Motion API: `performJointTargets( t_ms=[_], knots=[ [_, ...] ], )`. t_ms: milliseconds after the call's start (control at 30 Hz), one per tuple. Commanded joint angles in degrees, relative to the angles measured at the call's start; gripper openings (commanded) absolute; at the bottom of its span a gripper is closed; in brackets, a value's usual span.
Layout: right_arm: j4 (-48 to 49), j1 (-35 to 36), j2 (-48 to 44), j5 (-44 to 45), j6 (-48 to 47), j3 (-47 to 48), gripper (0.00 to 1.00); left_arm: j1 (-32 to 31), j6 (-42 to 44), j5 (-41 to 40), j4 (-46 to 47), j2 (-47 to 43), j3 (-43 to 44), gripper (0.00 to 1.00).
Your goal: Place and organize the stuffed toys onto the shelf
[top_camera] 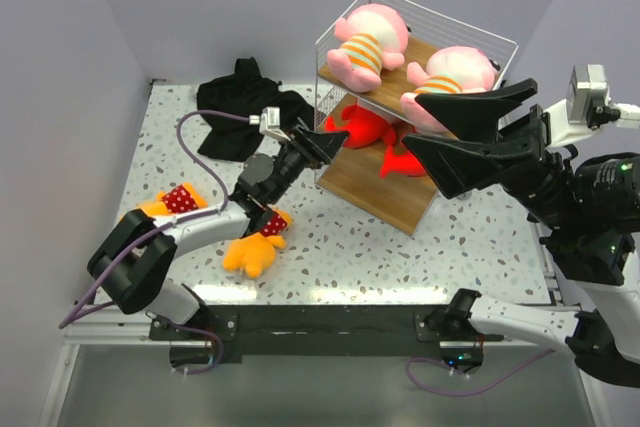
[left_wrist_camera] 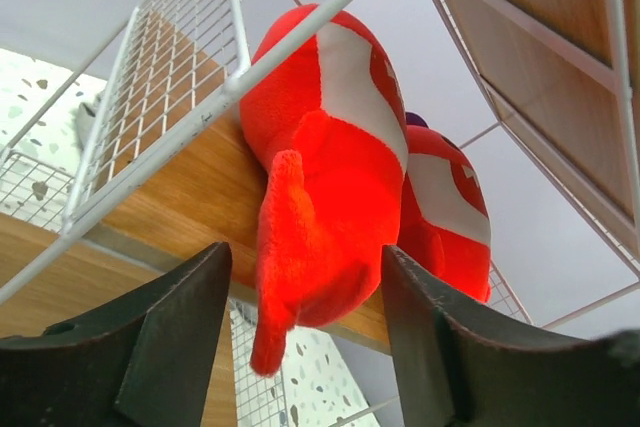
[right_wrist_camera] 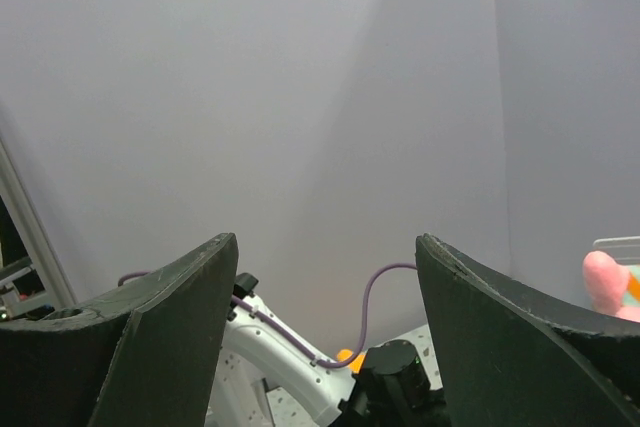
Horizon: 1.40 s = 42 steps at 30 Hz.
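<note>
Shelf (left_wrist_camera: 170, 202): red fish (left_wrist_camera: 335, 187) facing left pincer (left_wrist_camera: 305, 257).

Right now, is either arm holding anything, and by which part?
Nothing is held. Right jaws: open, empty. Left jaws: open around a red fish toy resting on the shelf.

Two red fish toys (left_wrist_camera: 330, 147) on a shelf (left_wrist_camera: 190, 197) board, left gripper (left_wrist_camera: 305, 257) spread below.
</note>
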Motion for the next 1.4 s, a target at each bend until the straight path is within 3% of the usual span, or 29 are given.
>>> performJointTargets(
  t_ms=[0,167,300,500,600,800,1033,1167,1367],
  knots=[
    [-0.1,0.3,-0.4,0.2,0.4,1.3,0.76,0.2,1.9,-4.1,-5.2,-6.3,-1.7,0.71],
    [-1.0,0.4,-0.6,0.3,0.7,1.4,0.76,0.3,3.0,-10.3,-16.9,-13.9,-3.1,0.82],
    [-5.3,0.3,0.3,2.8,-0.2,3.2,0.76,0.3,1.2,-17.0,-33.9,-21.3,-4.4,0.9],
    [-11.4,0.3,2.4,6.6,-3.0,3.7,0.74,0.4,-8.2,-27.0,-61.1,-33.0,-6.5,0.88],
    [-17.0,0.3,7.6,6.4,-3.2,6.5,0.7,0.5,-10.8,-29.4,-69.4,-36.4,-9.3,0.86],
    [-14.1,1.2,13.6,1.8,0.2,3.3,0.62,0.5,-8.8,-28.5,-77.3,-39.0,-14.7,0.85],
    [-15.6,14.1,21.0,15.5,-3.3,1.6,0.61,0.6,1.3,-27.3,-83.9,-48.4,-12.8,0.86],
    [-11.4,18.5,21.7,21.4,-1.7,-7.9,0.61,0.2,0.4,-31.7,-91.5,-55.4,-9.6,0.86],
    [-3.9,20.3,23.8,19.2,2.8,-20.3,0.62,0.2,3.8,-39.0,-98.5,-62.0,-1.0,0.86]
  ],
)
